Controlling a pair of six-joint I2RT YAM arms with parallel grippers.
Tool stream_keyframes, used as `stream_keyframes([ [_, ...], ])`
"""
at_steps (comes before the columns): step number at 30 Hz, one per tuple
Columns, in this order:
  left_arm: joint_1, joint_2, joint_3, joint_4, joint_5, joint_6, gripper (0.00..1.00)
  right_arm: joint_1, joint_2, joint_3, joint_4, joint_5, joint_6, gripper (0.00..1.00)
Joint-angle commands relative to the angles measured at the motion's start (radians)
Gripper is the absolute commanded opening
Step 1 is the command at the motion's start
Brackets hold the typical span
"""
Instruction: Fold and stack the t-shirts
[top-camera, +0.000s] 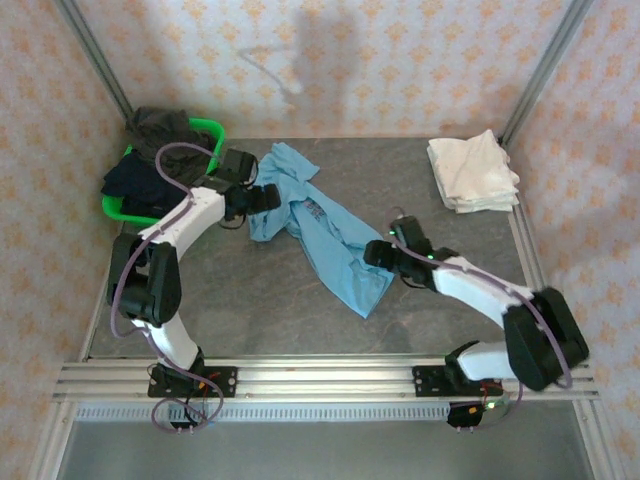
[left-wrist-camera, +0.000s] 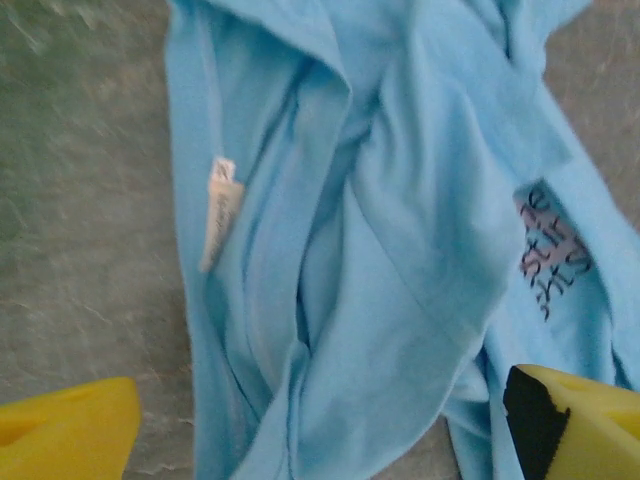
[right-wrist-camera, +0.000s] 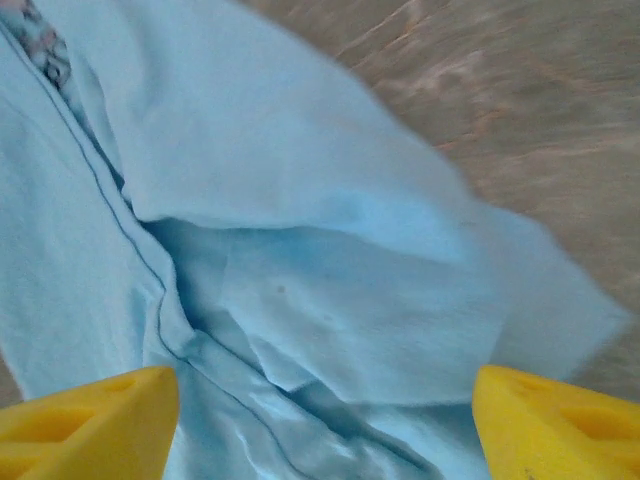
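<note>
Cloth of sky-blue t-shirt (top-camera: 320, 235) lies crumpled, wrinkled at frame centre on grey table (top-camera: 250, 310). Left gripper (left-wrist-camera: 320, 410) and right gripper (right-wrist-camera: 325, 395) hang over it, fingers spread apart. Folded cream t-shirts (top-camera: 472, 172) sit upper right.

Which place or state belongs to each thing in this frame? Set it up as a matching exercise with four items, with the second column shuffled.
Column one:
1. sky-blue t-shirt
2. cream-white t-shirts
3. green basket
4. left pincer

Column two:
A. at the far left, holding dark clothes
B. open, fingers wide apart over blue cloth
C. folded in a pile at the far right corner
D. crumpled and unfolded on the grey table

Pairs: 1-D, 2-C, 3-A, 4-B
</note>
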Motion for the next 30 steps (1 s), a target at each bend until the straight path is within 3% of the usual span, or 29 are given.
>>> stream_keyframes([
  [1,-0.012,0.002,-0.019,0.101,-0.005,0.031,0.9,0.07,0.106,0.124,-0.046,0.179,-0.043,0.76],
  [9,-0.012,0.156,0.023,0.087,0.088,0.094,0.77,0.101,0.337,0.282,-0.134,0.257,-0.084,0.73],
  [14,-0.012,0.209,0.014,0.087,0.125,0.114,0.67,0.101,0.414,0.334,-0.223,0.366,-0.081,0.61],
  [16,-0.013,0.212,0.015,0.074,0.125,0.122,0.51,0.101,0.428,0.353,-0.249,0.394,-0.086,0.5],
  [19,-0.007,0.188,0.008,0.064,0.129,0.124,0.15,0.101,0.424,0.381,-0.305,0.463,-0.086,0.28],
  [21,0.004,0.116,-0.003,0.058,0.13,0.117,0.0,0.101,0.391,0.39,-0.332,0.514,-0.093,0.18],
  [26,0.039,-0.073,-0.01,0.003,0.13,0.114,0.0,0.1,0.223,0.428,-0.413,0.61,-0.141,0.0],
  [30,0.069,-0.256,-0.043,-0.026,0.081,0.108,0.0,0.085,0.06,0.463,-0.443,0.662,-0.181,0.0],
])
